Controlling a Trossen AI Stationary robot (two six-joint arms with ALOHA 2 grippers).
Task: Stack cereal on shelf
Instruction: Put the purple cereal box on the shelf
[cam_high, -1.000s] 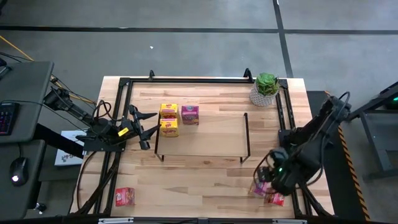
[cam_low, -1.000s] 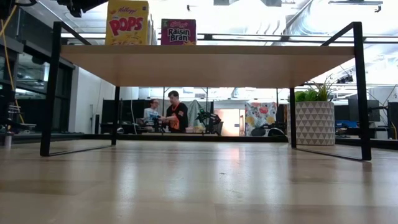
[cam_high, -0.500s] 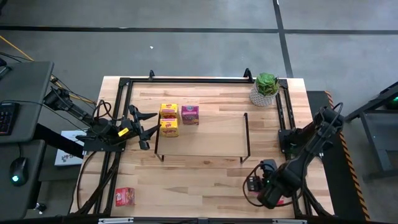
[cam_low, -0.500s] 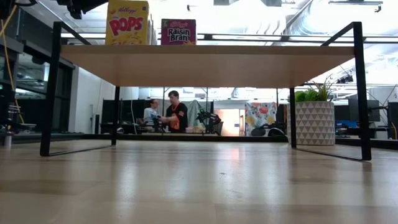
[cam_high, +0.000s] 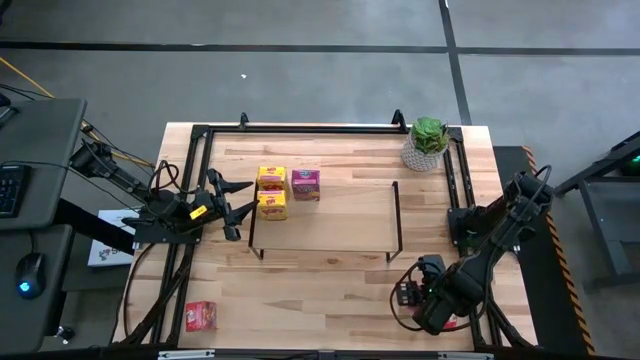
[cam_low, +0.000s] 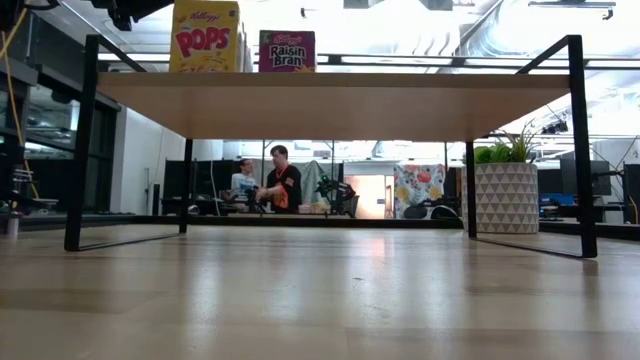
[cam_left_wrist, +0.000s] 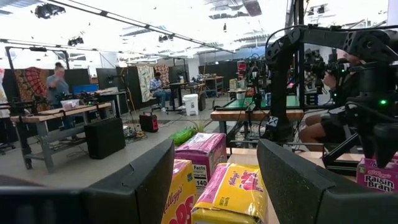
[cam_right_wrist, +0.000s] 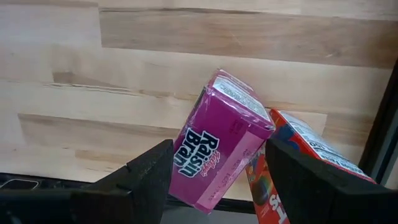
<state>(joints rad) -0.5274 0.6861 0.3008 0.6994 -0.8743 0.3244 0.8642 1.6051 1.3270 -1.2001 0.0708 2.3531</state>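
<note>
**A:** Where are your grippers?

**B:** Your left gripper (cam_high: 232, 203) hovers at the shelf's (cam_high: 340, 215) nine o'clock end, fingers spread wide with nothing between them. Your right gripper (cam_right_wrist: 214, 180) hangs over the table's (cam_high: 330, 290) five o'clock corner, fingers parted on either side of a tilted pink box (cam_right_wrist: 221, 143). I can't tell whether the pads touch it.

**A:** And the cereal?

**B:** Three boxes sit on the shelf's nine o'clock half: two yellow boxes (cam_high: 272, 192), one just behind the other, and a second pink box (cam_high: 306, 184) at their three o'clock. From table height, you read "Pops" on the yellow front (cam_low: 205, 37) and "Raisin Bran" on the pink one (cam_low: 287, 51). A red box (cam_right_wrist: 305, 155) lies touching the tilted pink box under your right gripper. Another red box (cam_high: 201, 316) lies alone at the table's seven o'clock corner.

**A:** Anything else?

**B:** A plant (cam_high: 427, 142) stands at the table's one o'clock corner, close to the shelf.
</note>
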